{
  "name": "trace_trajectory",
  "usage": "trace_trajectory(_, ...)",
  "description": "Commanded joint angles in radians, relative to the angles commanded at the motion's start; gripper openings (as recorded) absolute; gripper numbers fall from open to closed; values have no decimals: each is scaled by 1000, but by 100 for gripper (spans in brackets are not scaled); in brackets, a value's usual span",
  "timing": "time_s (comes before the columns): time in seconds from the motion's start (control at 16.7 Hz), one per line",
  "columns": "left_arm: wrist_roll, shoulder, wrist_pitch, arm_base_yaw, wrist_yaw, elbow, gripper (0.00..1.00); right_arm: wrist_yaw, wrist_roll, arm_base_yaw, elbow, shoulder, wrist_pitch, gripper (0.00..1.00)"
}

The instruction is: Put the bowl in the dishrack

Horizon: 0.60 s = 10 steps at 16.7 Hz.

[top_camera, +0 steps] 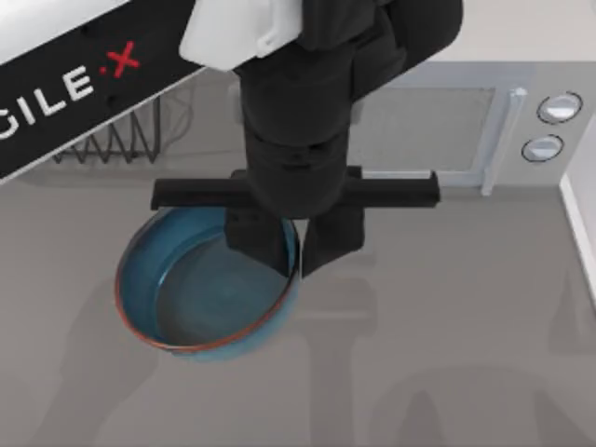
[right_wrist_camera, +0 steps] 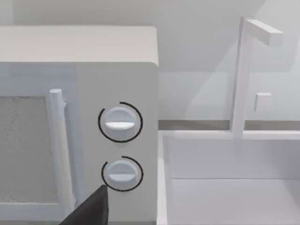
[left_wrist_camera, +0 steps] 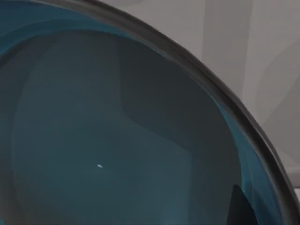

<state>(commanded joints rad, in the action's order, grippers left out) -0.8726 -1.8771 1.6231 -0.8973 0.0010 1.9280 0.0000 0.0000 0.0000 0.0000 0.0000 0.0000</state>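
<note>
The left gripper (top_camera: 296,247) reaches down over the bowl (top_camera: 200,298), its two dark fingers (top_camera: 256,237) straddling the bowl's right-hand wall, one inside and one outside, closed on the rim. The bowl lies over the middle of the counter (top_camera: 447,326), somewhat toward its left side. In the left wrist view the bowl's (left_wrist_camera: 117,140) blue inside is seen close up. The dishrack (top_camera: 116,140) stands near the back left of the counter, partly hidden by the arm. The microwave (top_camera: 466,121) sits along the back edge to the right. The right wrist view faces the microwave's dials (right_wrist_camera: 120,123) and a white sink (right_wrist_camera: 225,183) beside it; whether the right arm's fingers are open or closed cannot be told.
</note>
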Motion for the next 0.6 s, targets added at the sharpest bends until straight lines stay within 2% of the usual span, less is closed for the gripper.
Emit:
trace_trajectory(0.36,3,1,5,2,0,7,0,0,0,0,0,0,0,100)
trace_trajectory(0.6,74,83,-93,88,18,-50,0,0,0,0,0,0,0,100)
